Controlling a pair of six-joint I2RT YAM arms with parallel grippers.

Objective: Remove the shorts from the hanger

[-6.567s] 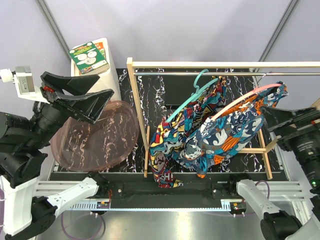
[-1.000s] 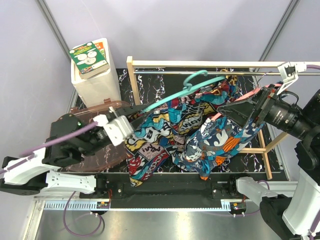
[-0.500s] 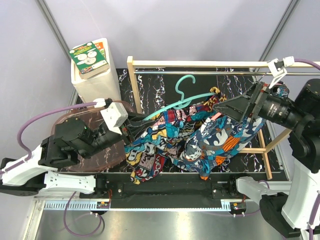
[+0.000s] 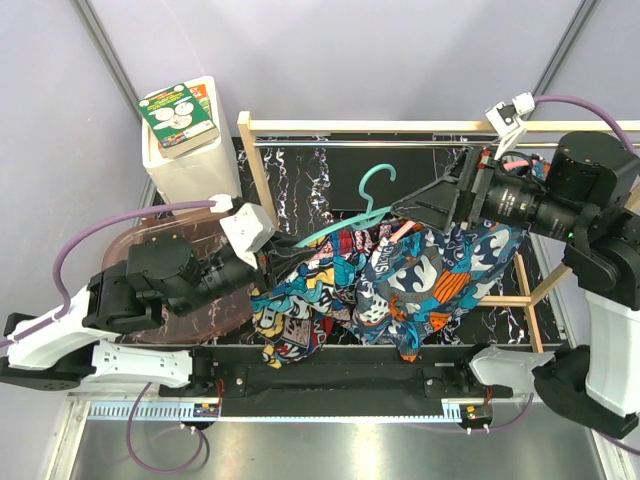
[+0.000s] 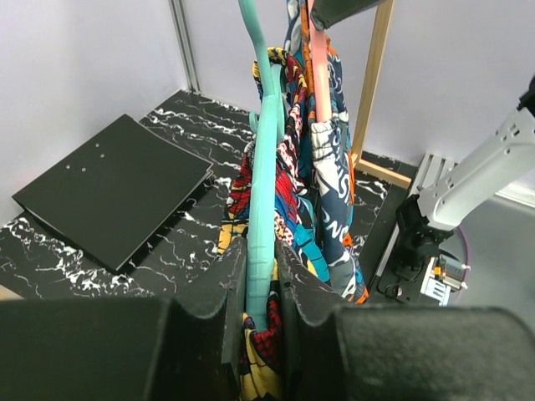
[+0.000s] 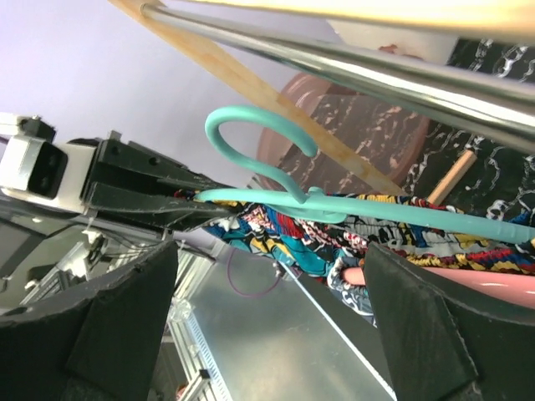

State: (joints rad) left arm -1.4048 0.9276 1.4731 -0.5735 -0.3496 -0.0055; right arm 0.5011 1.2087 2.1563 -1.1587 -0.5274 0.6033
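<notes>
A teal hanger (image 4: 352, 222) hangs off the rail, its hook (image 6: 251, 125) free below the metal bar. My left gripper (image 4: 272, 252) is shut on the end of its arm (image 5: 266, 167). The comic-style shorts (image 4: 300, 290) in navy, red and yellow droop from it, and some of that cloth sits between the jaws (image 5: 261, 284). The teal, orange and white shorts (image 4: 430, 280) hang on a pink hanger (image 5: 320, 75) just right of them. My right gripper (image 4: 405, 212) stands open beside the teal hanger's middle, with nothing between its fingers (image 6: 269, 251).
A wooden rack with a metal rail (image 4: 400, 127) spans the back of the marbled black table (image 4: 300, 165). A white bin with a green book (image 4: 185, 120) stands at the back left, beside a pinkish translucent tub (image 4: 170, 240). A black folder (image 5: 109, 196) lies flat.
The left gripper has pulled the teal hanger and comic shorts left and down, and the hook has dropped away from the rail. The right arm has swung left toward the hanger's middle.
</notes>
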